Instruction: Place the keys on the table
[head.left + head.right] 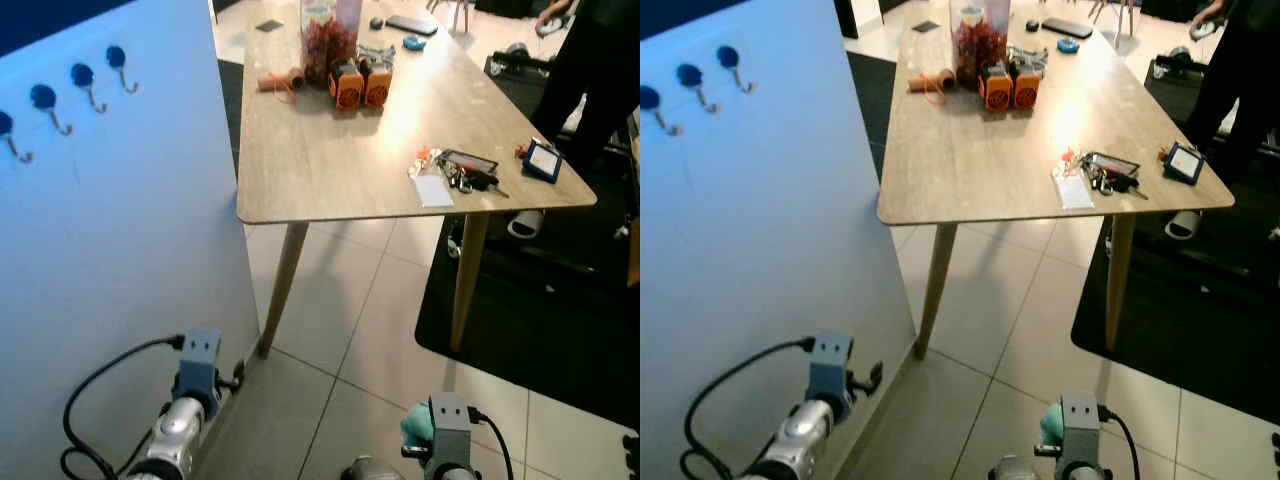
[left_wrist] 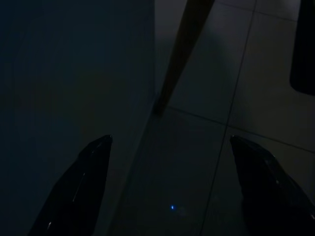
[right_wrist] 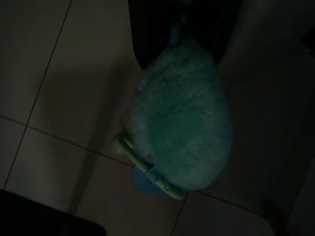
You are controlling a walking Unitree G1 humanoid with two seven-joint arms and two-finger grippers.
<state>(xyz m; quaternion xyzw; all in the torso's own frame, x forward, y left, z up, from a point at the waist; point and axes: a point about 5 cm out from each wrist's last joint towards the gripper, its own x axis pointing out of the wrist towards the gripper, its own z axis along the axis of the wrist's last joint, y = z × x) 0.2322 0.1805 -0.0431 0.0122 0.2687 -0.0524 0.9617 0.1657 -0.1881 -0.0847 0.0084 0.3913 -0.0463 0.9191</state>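
Pale wood worktop (image 1: 330, 160) ahead, on splayed legs over grey tile floor (image 1: 350, 340). Keys (image 1: 462, 176) lying on the worktop near its front right corner, beside a white card (image 1: 433, 190) and a small black tray (image 1: 470, 161). Blue-framed device (image 1: 541, 160) at the worktop's right edge. Two orange blocks (image 1: 360, 84) and a clear jar (image 1: 325, 35) of red bits toward the worktop's far end, a phone (image 1: 411, 24) beyond them. Person in dark clothes (image 1: 590, 70) standing off the worktop's right side, on a black mat (image 1: 540, 320). White panel (image 1: 120, 230) with blue hooks (image 1: 82, 78) left of the worktop.

Left end effector (image 2: 170, 191) hanging low near the worktop's front left leg (image 2: 179, 54), fingers (image 2: 83, 187) spread, nothing between. Right end effector low over the floor, fluffy teal pom-pom (image 3: 182, 128) at its tip; fingers closed on it.
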